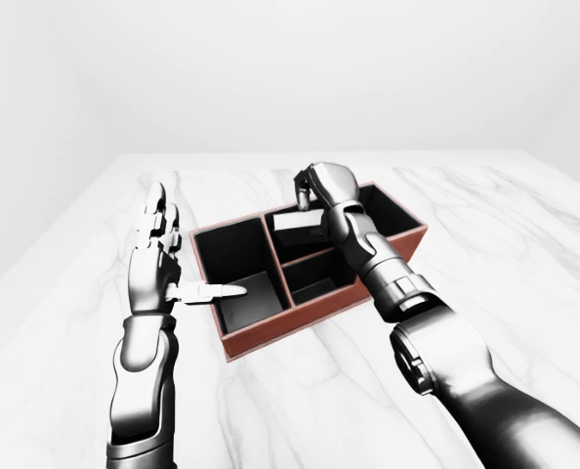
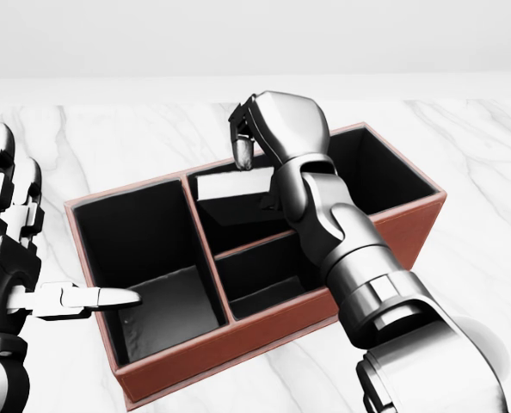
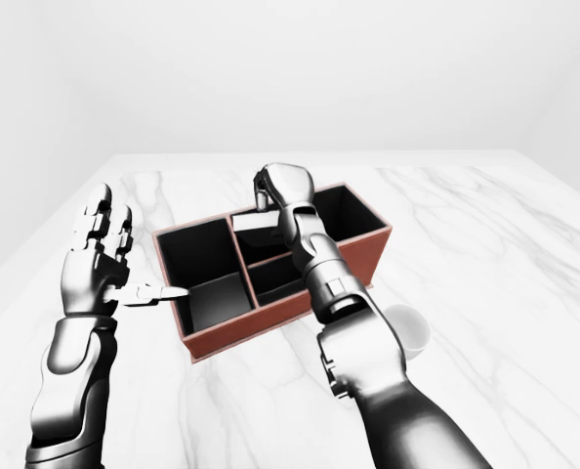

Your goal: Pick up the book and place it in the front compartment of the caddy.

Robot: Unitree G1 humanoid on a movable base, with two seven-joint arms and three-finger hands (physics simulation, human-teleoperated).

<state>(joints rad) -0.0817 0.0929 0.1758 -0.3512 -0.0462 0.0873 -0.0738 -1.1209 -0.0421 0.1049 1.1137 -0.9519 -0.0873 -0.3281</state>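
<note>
Marble table [image 2: 496, 172] across the whole head view. Red-brown caddy [image 2: 238, 344] at centre, angled, with black compartments. Right hand [image 2: 268, 129] just above centre, fingers curled onto the book [image 2: 234, 185], which stands half-sunk in the upper middle compartment. Left hand [image 2: 15, 258] at the left edge, spread wide, holding nothing, one finger over the caddy's left compartment. Placing step, seemingly nearly done; whether that compartment counts as front, cannot tell. Next: release, then lift clear.

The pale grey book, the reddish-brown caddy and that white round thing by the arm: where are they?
Pale grey book [image 2: 231, 188]: head view, its broad pale face.
Reddish-brown caddy with black compartments [image 2: 221, 357]: head view, its near outer wall.
White round object [image 3: 408, 330]: right-eye view, its visible side.
</note>
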